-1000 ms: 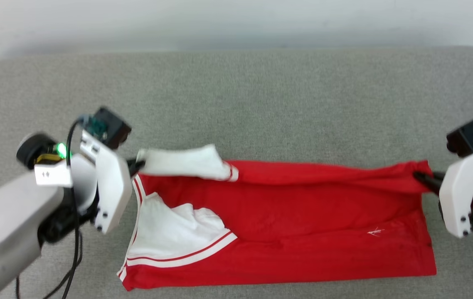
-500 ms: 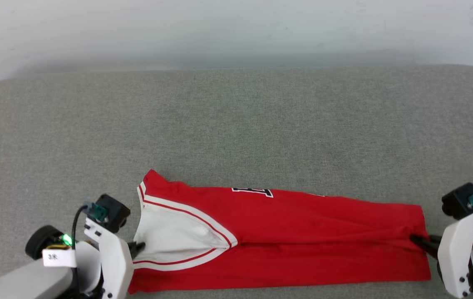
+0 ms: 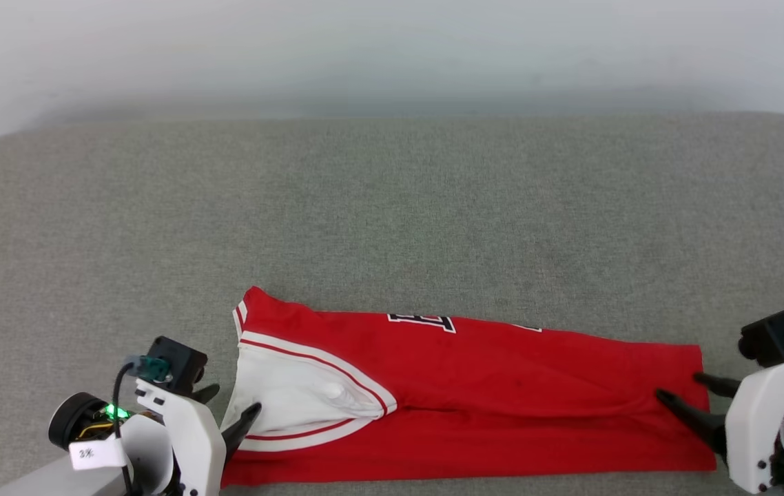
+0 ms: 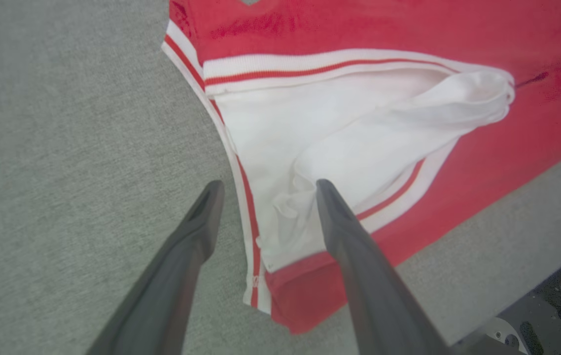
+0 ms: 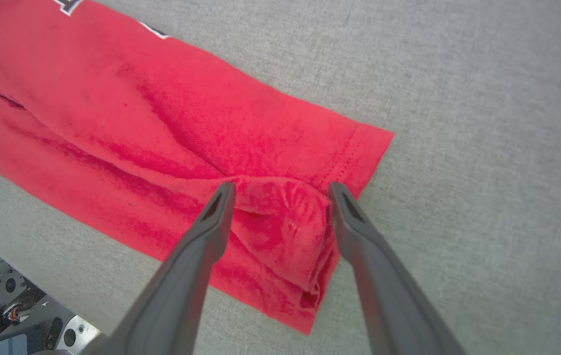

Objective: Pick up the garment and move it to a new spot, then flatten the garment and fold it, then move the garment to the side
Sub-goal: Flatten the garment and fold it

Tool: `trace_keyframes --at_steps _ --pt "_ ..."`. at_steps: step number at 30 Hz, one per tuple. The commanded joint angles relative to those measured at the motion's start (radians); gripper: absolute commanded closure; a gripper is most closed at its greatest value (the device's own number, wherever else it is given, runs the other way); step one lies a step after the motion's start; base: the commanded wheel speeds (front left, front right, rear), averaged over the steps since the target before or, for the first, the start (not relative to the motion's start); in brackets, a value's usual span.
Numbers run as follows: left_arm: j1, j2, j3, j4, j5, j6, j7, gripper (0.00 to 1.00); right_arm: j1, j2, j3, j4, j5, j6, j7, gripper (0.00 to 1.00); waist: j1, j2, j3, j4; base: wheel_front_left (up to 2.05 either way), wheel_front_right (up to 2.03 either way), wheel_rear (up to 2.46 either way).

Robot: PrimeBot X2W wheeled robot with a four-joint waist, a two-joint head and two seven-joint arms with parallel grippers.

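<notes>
**Now spread at both ends of the folded jersey**

Finds the garment (image 3: 502, 393) lying as a long red band on the grey padded surface (image 3: 392, 207), low in the head view, running from 7 o'clock across to 4 o'clock. Looks folded lengthwise, with a sliver of black, white-edged print (image 3: 421, 319) peeking out along the far edge. Ends at the band's 9 o'clock in a white sleeve (image 3: 295, 396) with red-and-white striped trim, and at its 3 o'clock in the stitched red hem (image 5: 357, 148).

Places the left gripper (image 3: 232, 403) at 7 o'clock of the head view, fingers wide apart and pinching nothing. From the left wrist view, sets one finger over bare grey cloth and the other over the sleeve, with the striped edge in the gap between.

Places the right gripper (image 3: 680, 386) at 4 o'clock, fingers likewise parted. From the right wrist view, straddles a bunched ridge of red fabric (image 5: 280, 217) just inside the hem, one fingertip to each side.

Cannot tell whether any fingertip touches the cloth or hangs just above it.

Leaves a pale wall (image 3: 392, 48) at 12 o'clock, beyond the padding.
</notes>
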Motion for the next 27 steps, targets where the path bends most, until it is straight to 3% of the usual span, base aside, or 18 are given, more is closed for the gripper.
trace_keyframes --at_steps 1,7,13,20,27 --pt "0.021 -0.002 0.016 -0.007 0.001 0.017 -0.039 0.00 0.021 -0.013 -0.025 -0.027 0.019 -0.001 -0.012 0.00 0.0000 0.0000 -0.018 0.004 0.00 0.00 0.00" --pt "0.049 0.007 0.081 -0.037 0.028 0.120 -0.201 0.00 0.047 -0.064 -0.126 -0.108 0.044 -0.001 -0.002 0.00 0.0000 0.0000 -0.051 0.016 0.00 0.00 0.00" --pt "0.082 -0.001 0.138 -0.061 0.074 0.241 -0.337 0.00 0.072 -0.090 -0.189 -0.095 0.066 -0.001 0.080 0.00 0.0000 0.0000 -0.057 0.039 0.00 0.00 0.00" --pt "0.131 -0.045 0.258 -0.099 0.180 0.349 -0.376 0.00 0.085 -0.059 -0.243 -0.009 0.127 -0.001 0.201 0.00 0.0000 0.0000 -0.037 0.076 0.00 0.00 0.00" --pt "0.249 -0.150 0.470 -0.142 0.382 0.399 -0.375 0.00 0.081 -0.015 -0.266 0.055 0.145 -0.001 0.248 0.00 0.0000 0.0000 0.007 0.121 0.00 0.00 0.00"
